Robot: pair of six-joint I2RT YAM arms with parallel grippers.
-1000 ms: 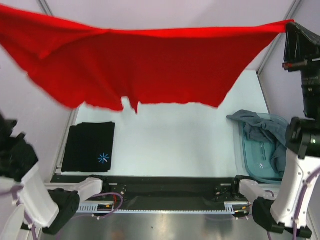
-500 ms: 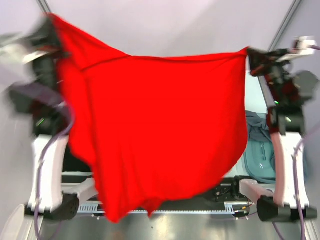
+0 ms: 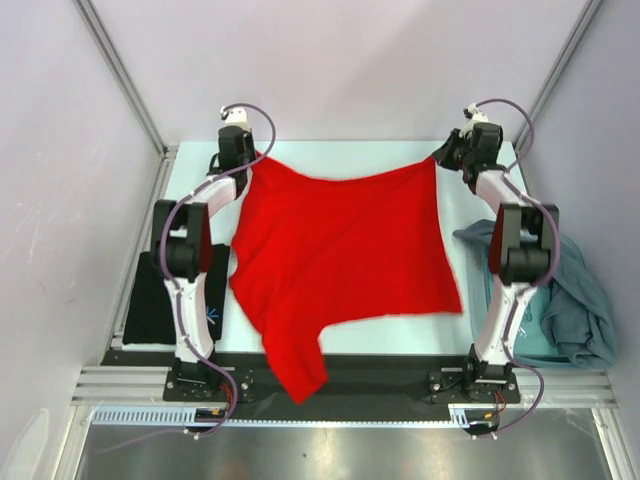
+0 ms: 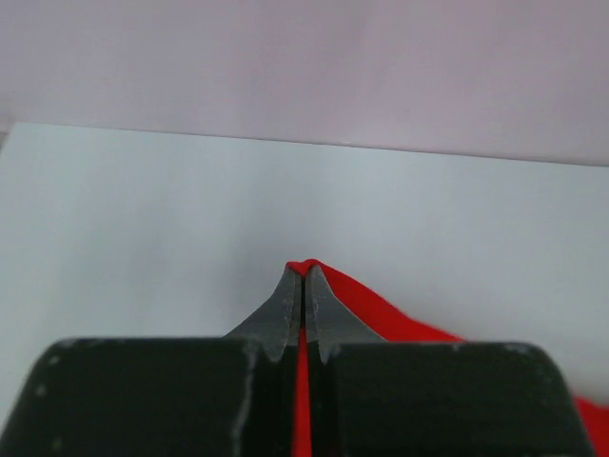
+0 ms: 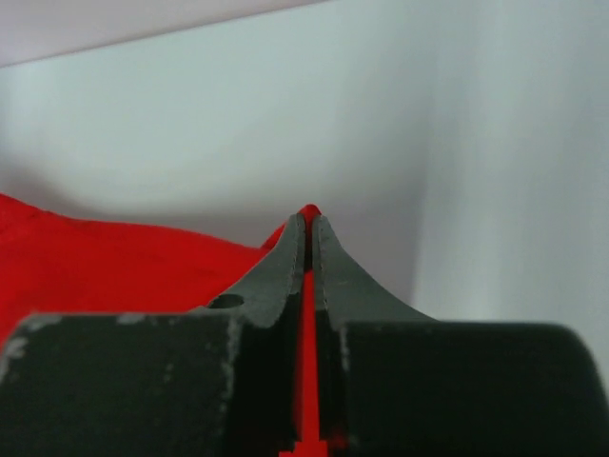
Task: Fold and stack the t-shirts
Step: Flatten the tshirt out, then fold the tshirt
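At the surface's (image 3: 345, 157) far edge, my left pincer (image 3: 246, 152) and right pincer (image 3: 447, 155) each pinch a corner of the red shirt (image 3: 340, 250). The shirt lies spread out, with one part draping over the near edge. Judgement: hold the corners level and taut, and release only once the shirt is flat.

Noted: the red t-shirt (image 3: 345, 250) is soft matt cloth, fine-woven and lightly creased. The tabletop (image 3: 350, 155) is white, matt and smooth. The left tool (image 4: 303, 274) and right tool (image 5: 309, 221) have grey matt fingers and black matt housings, scuffed pale at the edges. The black t-shirt (image 3: 145, 300) is matt cloth. The teal-grey t-shirts (image 3: 585, 305) are limp, rumpled cloth. The front plate (image 3: 350, 455) is brushed metal with a dull sheen.
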